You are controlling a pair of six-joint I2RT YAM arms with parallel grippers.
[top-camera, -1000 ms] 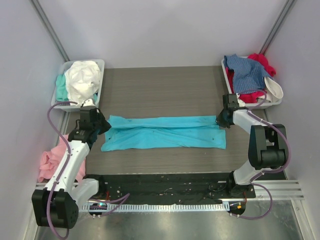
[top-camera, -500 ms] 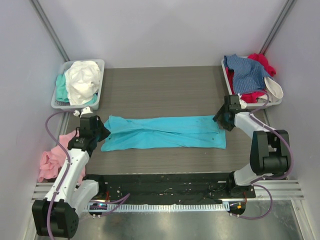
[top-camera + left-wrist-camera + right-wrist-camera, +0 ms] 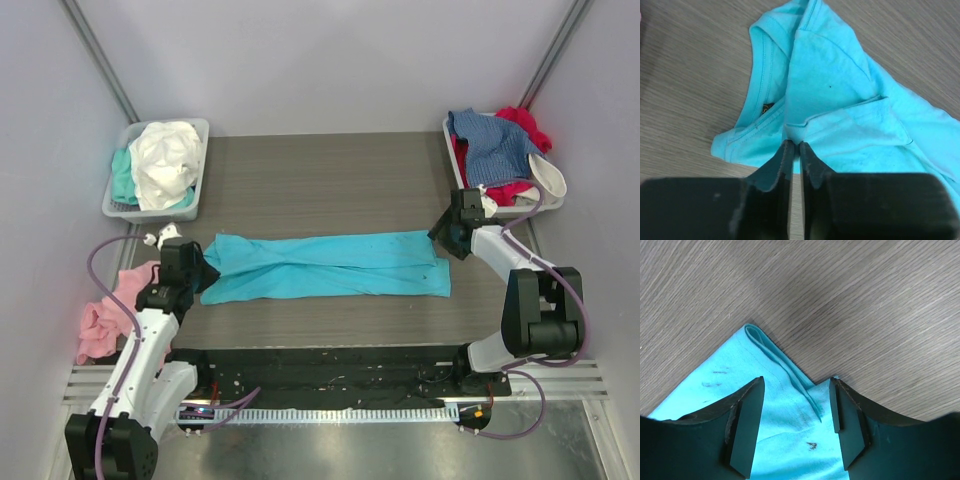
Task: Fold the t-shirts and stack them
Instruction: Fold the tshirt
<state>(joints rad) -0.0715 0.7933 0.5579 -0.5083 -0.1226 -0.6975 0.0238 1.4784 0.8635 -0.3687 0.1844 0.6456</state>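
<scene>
Leftmost, a pink t-shirt (image 3: 100, 325) lies crumpled off the bench's (image 3: 330, 180) left edge, beside the left arm. Behind it, at the far left corner, a pale grey tray (image 3: 197, 128) holds a bunched white t-shirt (image 3: 165, 160) on top of a mint one (image 3: 122, 178).

The left tool (image 3: 792, 145) sits low at the left end of the turquoise t-shirt (image 3: 330, 265). Its fingers (image 3: 812, 165) are almost together, with only a thin slit between them. Their tips meet a folded edge just beside the round neck, and it cannot be told whether any cloth is pinched there.

The turquoise t-shirt lies flat across the middle of the bench as a long, narrow band, folded lengthwise, with its collar to the left and its hem to the right.

The right tool (image 3: 796, 385) hangs over the far right corner of that band. Its fingers are well apart and grip nothing, and the doubled hem edge shows between them.

Farther right, at the far right corner, a second tray (image 3: 548, 207) is heaped with a denim-blue t-shirt (image 3: 495, 145) over red cloth (image 3: 520, 122).
</scene>
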